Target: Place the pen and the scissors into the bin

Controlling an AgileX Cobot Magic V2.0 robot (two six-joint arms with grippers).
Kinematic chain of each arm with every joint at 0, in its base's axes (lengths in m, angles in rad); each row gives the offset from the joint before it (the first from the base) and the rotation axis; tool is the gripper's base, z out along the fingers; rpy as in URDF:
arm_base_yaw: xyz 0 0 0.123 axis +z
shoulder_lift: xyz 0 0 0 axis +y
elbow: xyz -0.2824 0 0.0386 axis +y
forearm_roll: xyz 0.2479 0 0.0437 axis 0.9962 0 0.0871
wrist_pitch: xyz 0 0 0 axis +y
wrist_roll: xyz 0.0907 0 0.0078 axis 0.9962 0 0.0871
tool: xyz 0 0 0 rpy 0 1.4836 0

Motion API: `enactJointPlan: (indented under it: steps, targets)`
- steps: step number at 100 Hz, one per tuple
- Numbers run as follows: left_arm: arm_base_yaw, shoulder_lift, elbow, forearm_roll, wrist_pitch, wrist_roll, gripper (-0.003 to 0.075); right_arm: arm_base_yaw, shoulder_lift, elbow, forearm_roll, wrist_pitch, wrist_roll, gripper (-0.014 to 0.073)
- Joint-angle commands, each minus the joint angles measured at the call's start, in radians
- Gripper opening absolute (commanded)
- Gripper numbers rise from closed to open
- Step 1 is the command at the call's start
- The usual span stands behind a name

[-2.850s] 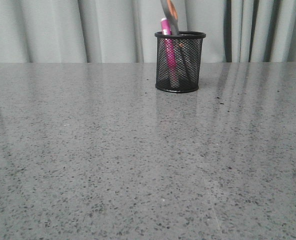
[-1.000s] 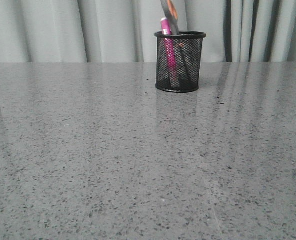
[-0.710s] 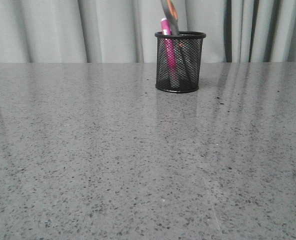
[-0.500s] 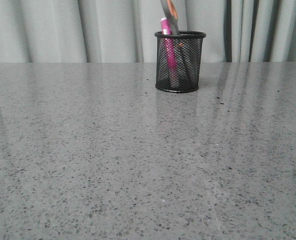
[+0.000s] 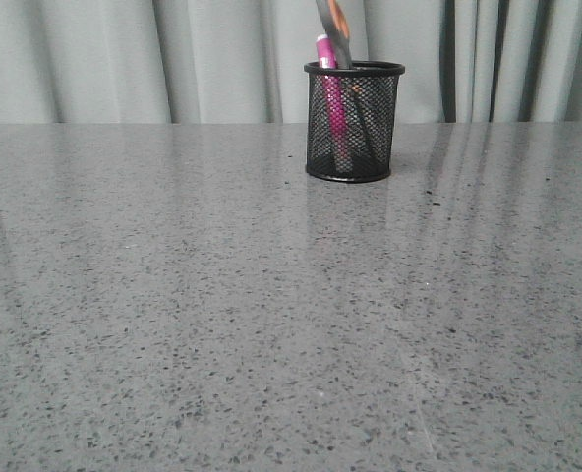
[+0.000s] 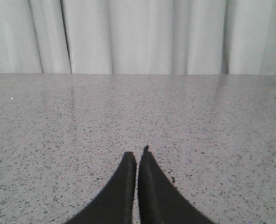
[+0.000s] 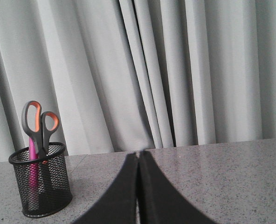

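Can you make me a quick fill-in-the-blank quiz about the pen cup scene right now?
1. The scissors stand in the black mesh pen cup with their handles pointing ____.
2. The marker inside the cup is ____ in colour.
3. Both the left gripper and the right gripper are ____.

Missing words: up; pink; shut

The front view's top edge cuts off the scissors (image 5: 334,29) handles; behind the bin (image 5: 354,123) mesh, the blades are perhaps only dark streaks.
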Motion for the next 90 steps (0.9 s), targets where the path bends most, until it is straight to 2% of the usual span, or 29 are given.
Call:
enactJointPlan:
  steps: [1, 37, 47, 57, 76, 83, 90]
  targets:
    - [0.005, -0.033, 0.045, -0.010, -0.073, -0.012, -0.0019, -0.006, 0.003, -0.026, -0.026, -0.059, -0.010, -0.0075]
    - [0.005, -0.033, 0.045, -0.010, -0.073, -0.012, -0.0019, -0.006, -0.023, -0.026, -0.028, -0.047, -0.021, -0.0075]
    - [0.005, -0.033, 0.045, -0.010, -0.073, -0.012, -0.0019, -0.039, -0.063, -0.026, -0.070, 0.073, -0.050, -0.0075]
    - [0.005, -0.033, 0.045, -0.010, -0.073, -0.012, -0.0019, -0.142, -0.107, -0.026, -0.156, 0.240, 0.001, -0.0075]
    - [0.005, -0.033, 0.045, -0.010, -0.073, -0.012, -0.0019, -0.348, -0.232, -0.026, -0.494, 0.486, 0.306, -0.0075]
    - [0.005, -0.033, 0.045, -0.010, -0.073, -0.012, -0.0019, -0.393, -0.287, -0.023, -0.535, 0.581, 0.338, -0.0075]
    - [0.005, -0.033, 0.045, -0.010, -0.073, -0.012, -0.0019, -0.415, -0.339, -0.004, -0.555, 0.610, 0.340, -0.0075]
